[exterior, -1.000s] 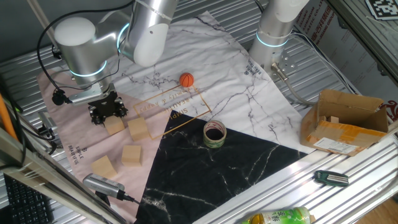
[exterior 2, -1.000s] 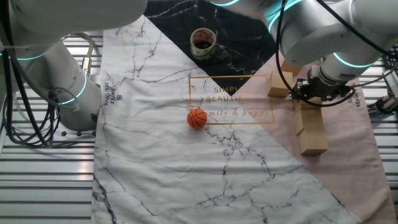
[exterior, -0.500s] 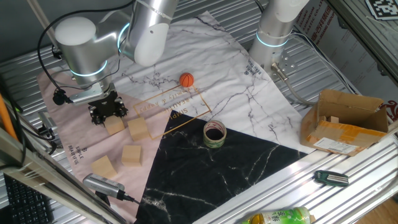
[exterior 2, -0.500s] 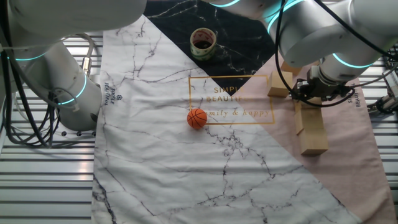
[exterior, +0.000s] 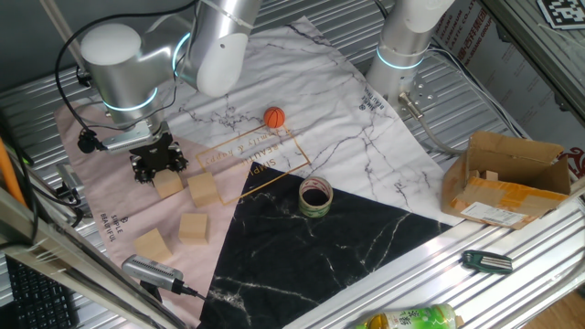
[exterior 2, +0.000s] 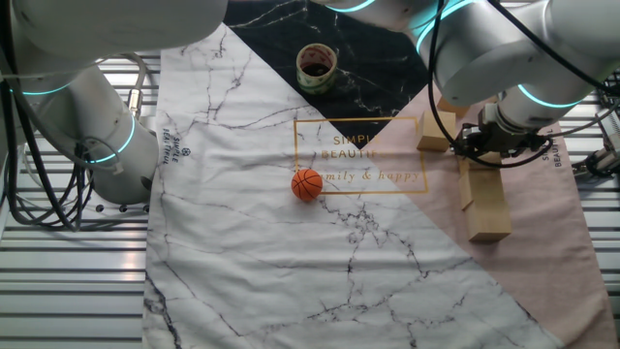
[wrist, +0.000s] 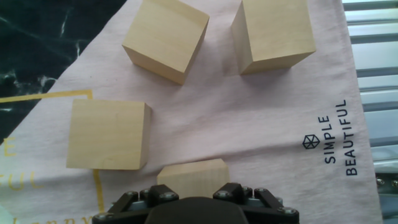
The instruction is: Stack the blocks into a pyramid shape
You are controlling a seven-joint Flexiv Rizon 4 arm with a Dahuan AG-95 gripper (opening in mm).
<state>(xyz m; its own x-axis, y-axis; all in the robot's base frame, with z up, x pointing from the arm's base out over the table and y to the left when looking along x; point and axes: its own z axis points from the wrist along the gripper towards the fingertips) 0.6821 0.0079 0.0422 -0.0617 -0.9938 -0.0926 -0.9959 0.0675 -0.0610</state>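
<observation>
Four light-tan blocks lie on the pink cloth in front of the hand. In the hand view two sit at the top (wrist: 166, 38) (wrist: 273, 34) and one at the left (wrist: 109, 134). The fourth block (wrist: 191, 172) is half hidden under the gripper (wrist: 193, 208). The one fixed view shows the gripper (exterior: 156, 164) low over the cloth, right behind the nearest block (exterior: 167, 185). In the other fixed view the gripper (exterior 2: 481, 147) hovers at the far end of a short row of blocks (exterior 2: 487, 206). Its fingertips show in the first fixed view.
An orange ball (exterior: 274, 117) rests on the white marble cloth. A tape roll (exterior: 315, 196) stands at the edge of the black cloth. A brown cardboard box (exterior: 507, 178) sits at the right. A second arm's base (exterior: 402, 55) stands at the back.
</observation>
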